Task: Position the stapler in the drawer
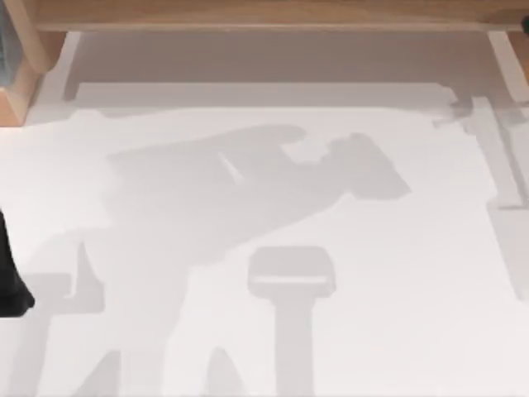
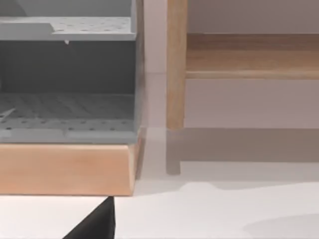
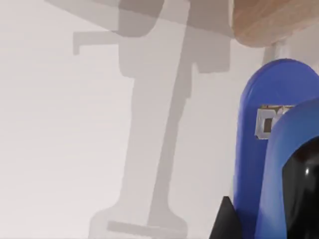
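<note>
- Blue and glossy, the stapler (image 3: 271, 164) sits closest to the right wrist camera, its long body upright in that picture, with a black rounded part low beside it and a small metal-framed opening on its blue face.
- A dark sliver of the right end effector (image 3: 225, 221) shows just beside the stapler's base; whether its fingers are clenched on the stapler or released cannot be told.
- Behind the stapler lies the white counter (image 3: 60, 149), crossed by grey arm shadows, and a rounded wooden corner (image 3: 269, 20) is seen past the stapler's far tip.
- From above, the white counter (image 1: 397, 314) carries broad arm shadows, and a wooden frame (image 1: 248, 12) runs along its far edge.
- A dark piece of the left arm (image 1: 10, 277) stands at the counter's left edge.
- The left wrist camera faces a wood-fronted drawer unit (image 2: 65, 167) with grey perforated shelves (image 2: 70, 117), next to a wooden post (image 2: 176, 64); a black tip of the left end effector (image 2: 97, 224) shows there, its state impossible to tell.
</note>
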Controlling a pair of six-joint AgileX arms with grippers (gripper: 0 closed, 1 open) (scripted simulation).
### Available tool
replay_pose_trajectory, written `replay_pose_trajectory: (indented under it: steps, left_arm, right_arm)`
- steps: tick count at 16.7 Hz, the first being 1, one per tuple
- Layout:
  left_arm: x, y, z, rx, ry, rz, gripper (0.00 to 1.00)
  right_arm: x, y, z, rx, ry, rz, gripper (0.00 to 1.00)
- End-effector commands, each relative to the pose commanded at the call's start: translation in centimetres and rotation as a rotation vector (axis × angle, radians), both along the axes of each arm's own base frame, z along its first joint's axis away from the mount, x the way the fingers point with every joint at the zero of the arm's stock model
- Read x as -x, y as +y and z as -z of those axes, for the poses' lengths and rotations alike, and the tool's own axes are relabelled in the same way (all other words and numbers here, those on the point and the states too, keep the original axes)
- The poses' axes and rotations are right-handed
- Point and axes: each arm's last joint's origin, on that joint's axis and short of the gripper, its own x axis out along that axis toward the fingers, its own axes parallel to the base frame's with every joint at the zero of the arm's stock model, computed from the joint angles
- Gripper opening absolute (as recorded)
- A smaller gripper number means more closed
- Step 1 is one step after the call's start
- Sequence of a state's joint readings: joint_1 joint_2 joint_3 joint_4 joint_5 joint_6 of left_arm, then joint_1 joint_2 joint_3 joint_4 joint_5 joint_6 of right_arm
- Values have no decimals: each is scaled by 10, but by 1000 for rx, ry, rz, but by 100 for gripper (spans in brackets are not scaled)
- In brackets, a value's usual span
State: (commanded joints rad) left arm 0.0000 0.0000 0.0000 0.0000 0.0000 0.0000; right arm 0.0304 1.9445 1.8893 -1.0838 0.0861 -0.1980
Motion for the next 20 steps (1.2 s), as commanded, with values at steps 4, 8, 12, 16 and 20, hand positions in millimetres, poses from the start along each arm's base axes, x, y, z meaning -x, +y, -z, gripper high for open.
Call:
replay_pose_trajectory:
  steps: [4,8,12,16,20]
  left_arm:
    - [0,0,0,0,0,0,100]
    - [0,0,0,0,0,0,100]
    - [0,0,0,0,0,0,100]
    - [0,0,0,0,0,0,100]
    - [0,0,0,0,0,0,100]
  right_arm:
    - [-22,-117,16,22,35,142,0]
    - [-43,-177,78,-31,140,196,0]
    - [-48,-191,136,-102,294,216,0]
    - [-47,-192,143,-113,322,222,0]
    - [-49,-191,141,-118,305,215,0]
